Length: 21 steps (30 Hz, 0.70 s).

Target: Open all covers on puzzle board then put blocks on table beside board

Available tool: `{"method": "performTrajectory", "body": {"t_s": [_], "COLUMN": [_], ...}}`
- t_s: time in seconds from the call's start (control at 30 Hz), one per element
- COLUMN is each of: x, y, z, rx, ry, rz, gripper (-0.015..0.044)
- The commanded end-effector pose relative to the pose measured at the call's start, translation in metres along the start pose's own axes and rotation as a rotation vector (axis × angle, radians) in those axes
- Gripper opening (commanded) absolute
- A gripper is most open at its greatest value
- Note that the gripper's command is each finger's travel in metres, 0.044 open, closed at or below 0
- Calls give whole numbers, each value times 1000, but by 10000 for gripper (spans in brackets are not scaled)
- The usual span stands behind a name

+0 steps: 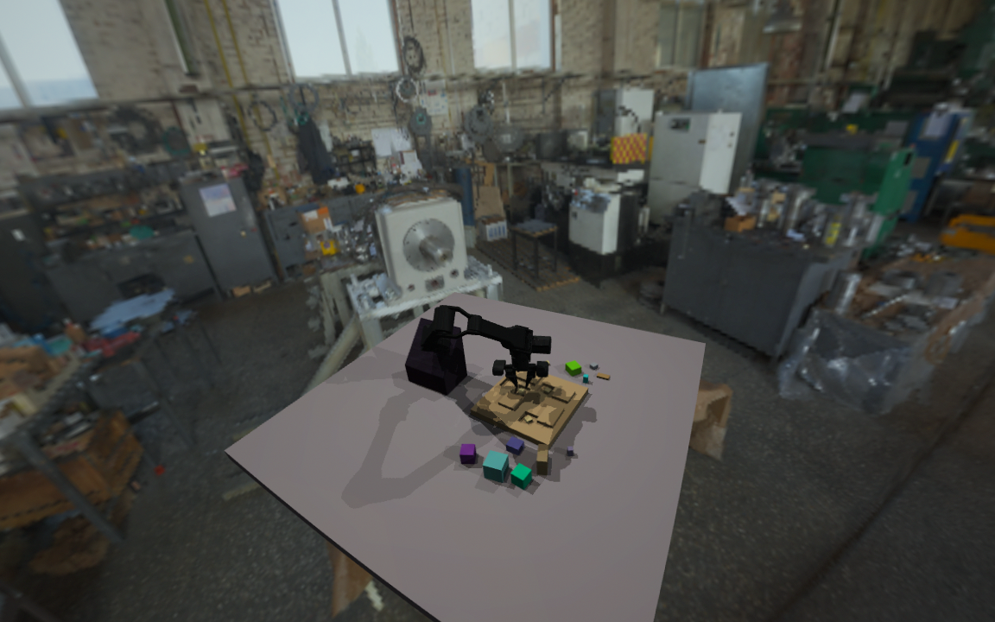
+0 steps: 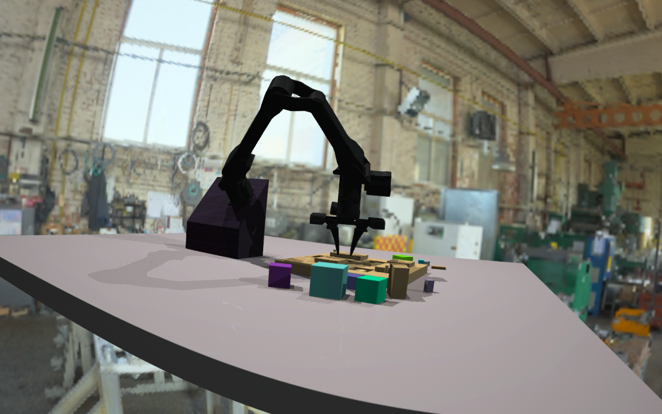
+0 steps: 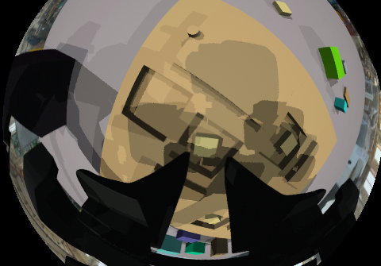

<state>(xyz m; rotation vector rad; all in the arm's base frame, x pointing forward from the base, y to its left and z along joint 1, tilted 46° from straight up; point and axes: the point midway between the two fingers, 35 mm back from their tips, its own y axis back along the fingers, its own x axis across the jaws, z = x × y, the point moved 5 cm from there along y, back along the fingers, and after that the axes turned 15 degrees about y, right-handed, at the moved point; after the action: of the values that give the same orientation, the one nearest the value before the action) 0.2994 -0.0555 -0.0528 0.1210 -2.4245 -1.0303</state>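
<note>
The tan puzzle board (image 1: pixel 574 396) (image 3: pixel 222 28) lies flat on the table. My gripper (image 1: pixel 522 389) (image 2: pixel 345 253) (image 3: pixel 207 159) is partly open and empty, its fingertips low over the board. In the wrist view, a pale yellow block (image 3: pixel 205 144) sits in a square well just beyond the fingertips. A second pale block (image 3: pixel 289 144) is in a well to the right, and a third (image 3: pixel 212 219) shows lower down between the fingers. A rectangular well at the left looks empty. A round knob (image 3: pixel 193 31) stands near the far corner. Shadows hide which covers are fully open. Another pale yellow block (image 3: pixel 282 8) rests on the table off the board.
A purple cube (image 1: pixel 467 453) (image 2: pixel 279 275), a teal cube (image 1: pixel 495 466) (image 2: pixel 328 280), a green cube (image 1: pixel 520 475) (image 2: pixel 370 289) and an upright brown block (image 1: pixel 541 459) (image 2: pixel 399 280) stand before the board. A bright green block (image 1: pixel 573 367) (image 3: pixel 332 63) and small pieces lie beyond it.
</note>
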Motion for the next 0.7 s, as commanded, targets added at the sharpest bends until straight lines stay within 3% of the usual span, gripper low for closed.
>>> {"method": "performTrajectory", "body": {"t_s": [0.0,0.67], "x": [1,1], "y": [-5,-16], "z": [2,2], "rx": [4,4], "ry": [10,10], "rz": [5,5], "gripper": [144,144]}}
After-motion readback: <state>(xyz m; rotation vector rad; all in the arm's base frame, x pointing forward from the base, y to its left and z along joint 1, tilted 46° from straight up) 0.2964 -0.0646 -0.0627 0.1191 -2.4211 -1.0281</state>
